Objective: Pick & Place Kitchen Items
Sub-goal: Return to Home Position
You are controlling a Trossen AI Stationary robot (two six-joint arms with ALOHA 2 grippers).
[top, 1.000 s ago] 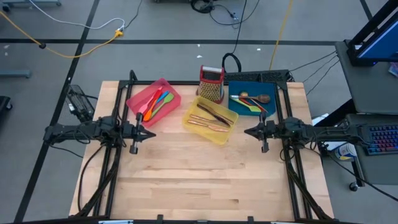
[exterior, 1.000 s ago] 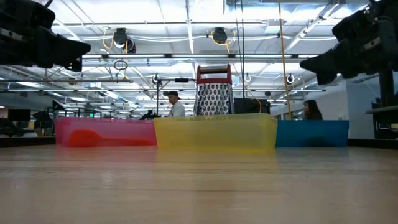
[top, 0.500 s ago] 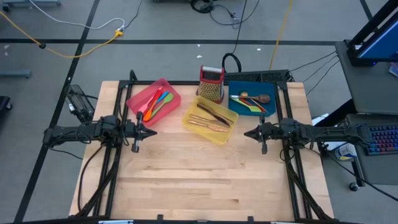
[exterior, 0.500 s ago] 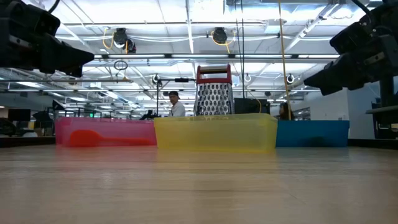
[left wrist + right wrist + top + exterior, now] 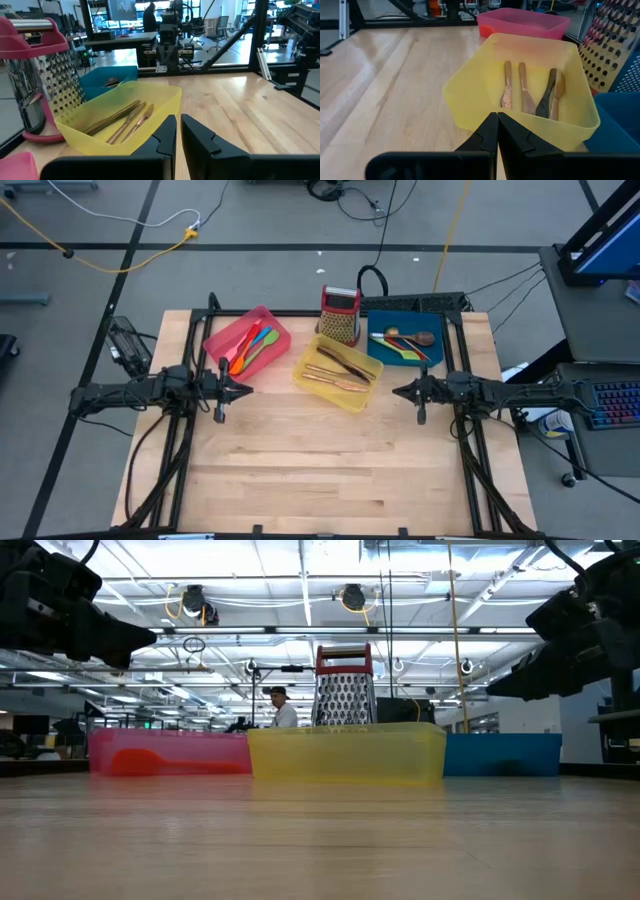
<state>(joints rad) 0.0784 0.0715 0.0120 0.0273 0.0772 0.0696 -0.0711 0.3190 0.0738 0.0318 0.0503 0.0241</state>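
Note:
Coloured silicone spatulas (image 5: 250, 345) lie in the pink tray (image 5: 225, 330) at the far left. Copper-coloured cutlery (image 5: 520, 92) and a dark knife (image 5: 547, 95) lie in the yellow tray (image 5: 315, 385) at the middle. A green spatula and brownish spoons (image 5: 405, 345) lie in the blue tray (image 5: 385, 320). My left gripper (image 5: 247, 389) hovers level above the table, near side of the pink tray, with a narrow gap between its fingers (image 5: 170, 132). My right gripper (image 5: 395, 391) hovers to the right of the yellow tray, shut and empty, tipped slightly down.
A red-topped metal box grater (image 5: 340, 314) stands upright behind the yellow tray, between the pink and blue trays. The bare wooden table top (image 5: 320, 470) spreads across the near half. People sit and stand in the room beyond the table's far edge (image 5: 285, 710).
My right gripper has tipped its fingers downward toward the table and sunk slightly, staying shut. The trays and utensils have kept still.

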